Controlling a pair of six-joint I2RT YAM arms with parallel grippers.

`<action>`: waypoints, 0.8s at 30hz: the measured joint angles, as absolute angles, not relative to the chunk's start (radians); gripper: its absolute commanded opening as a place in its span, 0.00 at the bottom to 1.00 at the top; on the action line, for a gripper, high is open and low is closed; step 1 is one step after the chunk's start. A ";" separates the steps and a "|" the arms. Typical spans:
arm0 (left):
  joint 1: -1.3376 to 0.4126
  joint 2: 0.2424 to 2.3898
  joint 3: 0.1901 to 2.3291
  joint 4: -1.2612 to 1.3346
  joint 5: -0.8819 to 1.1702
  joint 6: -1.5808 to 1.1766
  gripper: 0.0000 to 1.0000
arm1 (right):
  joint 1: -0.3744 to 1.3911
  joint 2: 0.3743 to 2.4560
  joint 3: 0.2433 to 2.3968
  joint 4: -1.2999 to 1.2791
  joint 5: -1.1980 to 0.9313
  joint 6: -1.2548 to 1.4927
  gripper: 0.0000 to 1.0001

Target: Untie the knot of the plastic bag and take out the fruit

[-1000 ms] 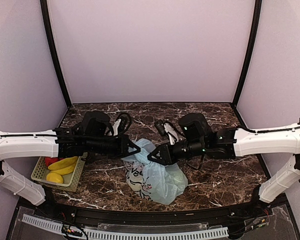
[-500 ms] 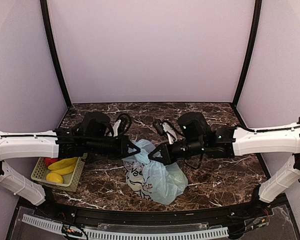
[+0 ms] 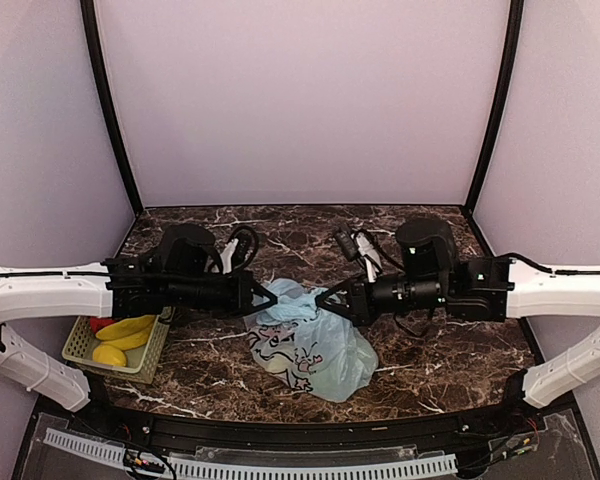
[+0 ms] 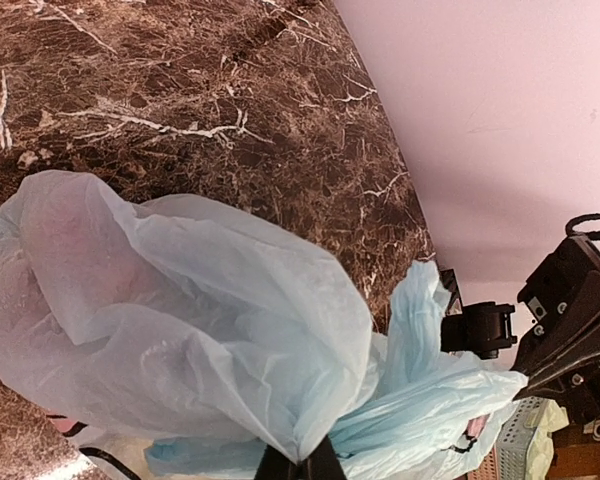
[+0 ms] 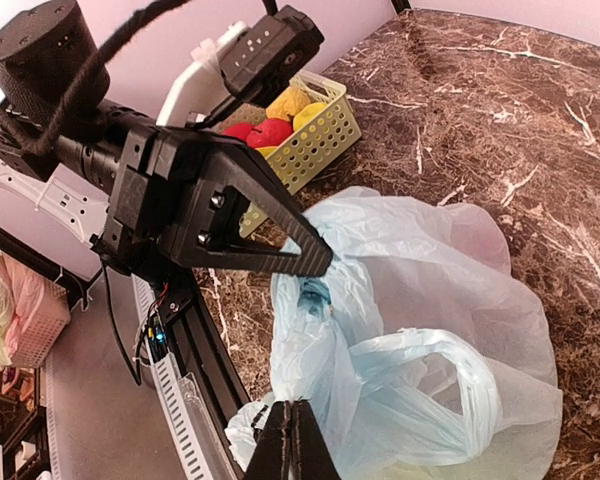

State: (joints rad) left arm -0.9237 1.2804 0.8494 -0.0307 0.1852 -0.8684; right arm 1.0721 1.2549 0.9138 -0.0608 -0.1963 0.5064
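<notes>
- Plastic bag (image 3: 315,350): lies crumpled on the desk (image 3: 430,350) near the front middle, between the two arms, dark print facing up. Too cloudy to show what is inside.
- Top of the bag: stretches as a short taut band from one pincer to the other. Knot: cannot be told apart from the bunched plastic in any view.
- Left pincer (image 3: 273,298): clamped tight on a fold at the bag's upper left. Seen from its own wrist (image 4: 300,465), pinches thin film at the bottom edge, with the bag ballooning above.
- Right pincer (image 3: 320,297): clamped tight on the bag's upper right, tip facing the left one and near it. Seen from its own wrist (image 5: 290,445), grips plastic just beside a loop handle (image 5: 420,345).
- Basket (image 3: 80,345): sits at the desk's front left under the left arm, well apart from the bag. Holds yellow bananas (image 3: 130,328) and red apples (image 3: 102,321).
</notes>
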 measured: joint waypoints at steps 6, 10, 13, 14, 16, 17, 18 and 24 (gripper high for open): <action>-0.899 1.280 0.836 -0.030 0.187 -0.857 0.01 | 1.080 1.247 0.800 -0.017 -0.208 0.532 0.00; -0.873 1.280 0.831 -0.025 0.200 -0.848 0.01 | 1.090 1.247 0.747 0.001 -0.209 0.555 0.00; -0.864 1.281 0.830 -0.018 0.207 -0.843 0.01 | 1.094 1.247 0.739 0.001 -0.209 0.562 0.00; -0.862 1.281 0.830 -0.013 0.210 -0.841 0.01 | 1.094 1.246 0.739 0.003 -0.209 0.563 0.01; -0.861 1.282 0.830 -0.006 0.214 -0.836 0.01 | 1.095 1.242 0.739 0.002 -0.207 0.562 0.18; -0.860 1.282 0.830 -0.002 0.217 -0.832 0.01 | 1.095 1.236 0.740 -0.002 -0.203 0.561 0.24; -0.860 1.282 0.830 0.001 0.218 -0.827 0.01 | 1.095 1.229 0.742 -0.010 -0.197 0.555 0.27; -0.855 1.282 0.831 0.007 0.234 -0.794 0.01 | 1.089 1.188 0.791 -0.067 -0.160 0.554 0.33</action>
State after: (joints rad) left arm -0.8551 1.2823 0.8307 0.0074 0.2344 -0.7937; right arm 1.0889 1.1881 0.7906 -0.0669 -0.1600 0.5541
